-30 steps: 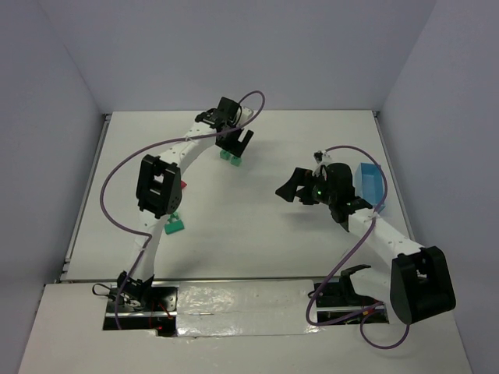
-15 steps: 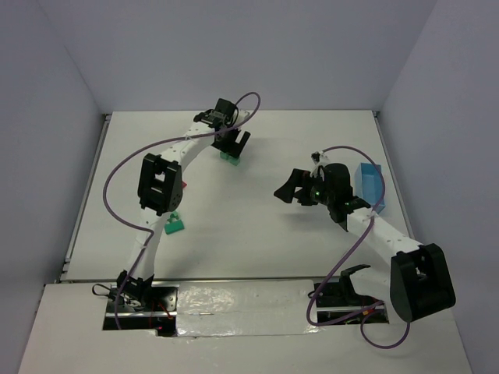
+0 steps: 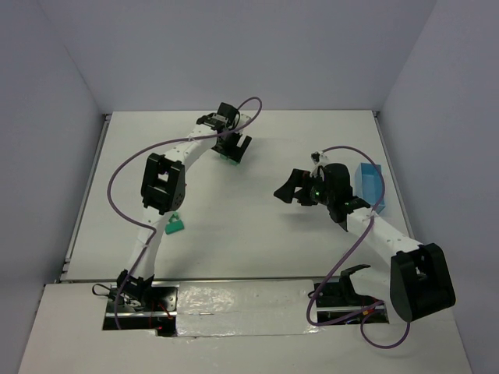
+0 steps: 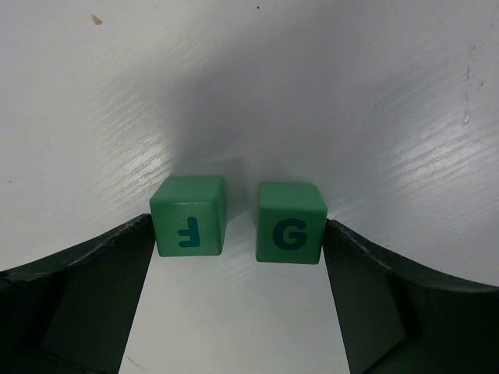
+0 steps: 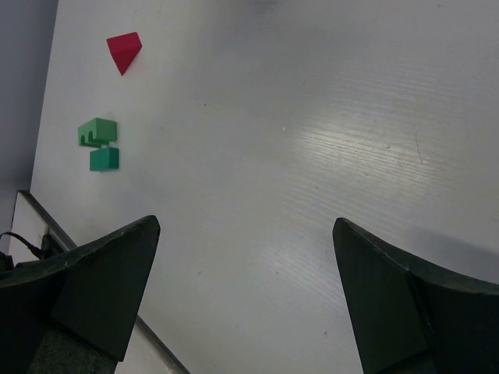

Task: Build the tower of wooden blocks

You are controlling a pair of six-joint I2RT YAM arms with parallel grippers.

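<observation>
From above, the pair of green cubes at the far middle of the tabletop [image 3: 249, 234] is almost wholly hidden under the left fingers [image 3: 236, 146]; only a sliver of green shows. The left arm's elbow also covers part of the near-left ground, where one green piece [image 3: 175, 226] peeks out beside it. The red wedge cannot be made out in that view.

The left wrist view shows the cubes plainly. The F cube [image 4: 189, 216] and the G cube [image 4: 290, 223] are painted matte green with darker stamped letters and crisp edges. They sit side by side with a narrow gap between them. The left fingers [image 4: 78, 296], dark and curved, stand wide apart and flank both cubes. Each cube's outer edge lies just beside a finger; whether they touch is unclear.

The right fingers [image 5: 93, 288] hang spread over bare tabletop, holding nothing, their bases cut off by the frame. Far off lie the red wedge [image 5: 124, 51], an arched green block [image 5: 97, 132] and a plain green block [image 5: 104, 159] close against it. The tabletop is white with a fine brushed grain. A light blue tray [image 3: 371, 185] sits at the right edge, partly behind the right arm.
</observation>
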